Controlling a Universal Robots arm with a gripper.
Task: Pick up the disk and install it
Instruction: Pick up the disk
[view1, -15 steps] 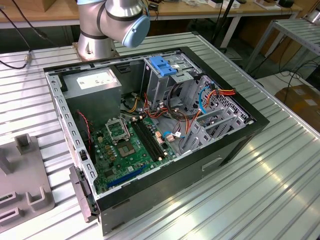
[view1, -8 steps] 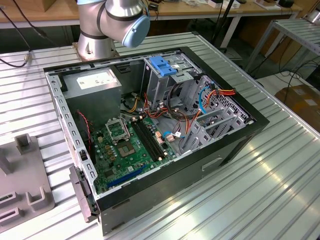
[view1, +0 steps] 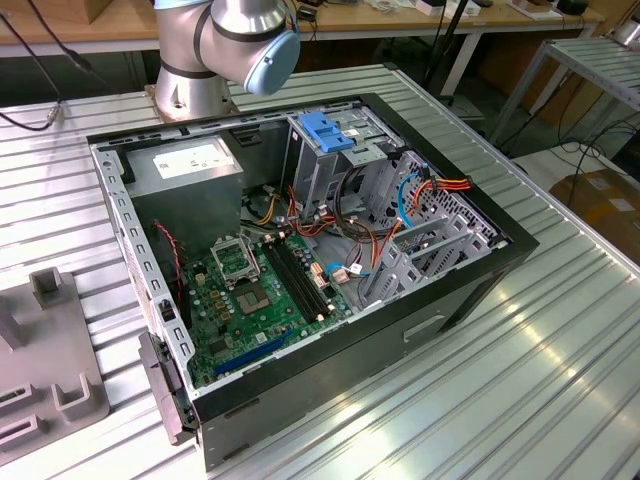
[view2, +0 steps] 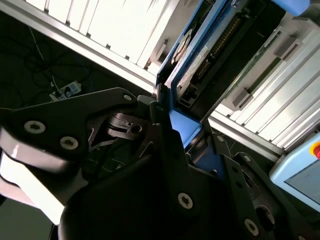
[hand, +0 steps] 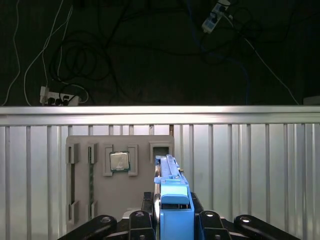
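The disk (hand: 169, 180) stands edge-on between the black fingers (hand: 205, 220) of my gripper (hand: 172, 216), its blue carrier frame toward the camera. In the second wrist view the disk (view2: 192, 65) shows its dark connector end with gold contacts and a blue edge, and the gripper (view2: 187, 132) is shut on its blue end. In the first wrist view it hangs over a grey fixture plate (hand: 100, 200) on the ribbed metal table. The open computer case (view1: 480, 270) lies on its side in the exterior view, with its metal drive cage (view1: 330, 165) at the back.
A blue bracket (view1: 325, 130) tops the drive cage, beside the grey power-supply box (view1: 190, 165). Coloured cables (view1: 400, 205) crowd the case's right. The fixture plate (view1: 50, 385) sits at the exterior view's left and holds a processor chip (hand: 120, 161). The arm's base (view1: 215, 50) stands behind the case.
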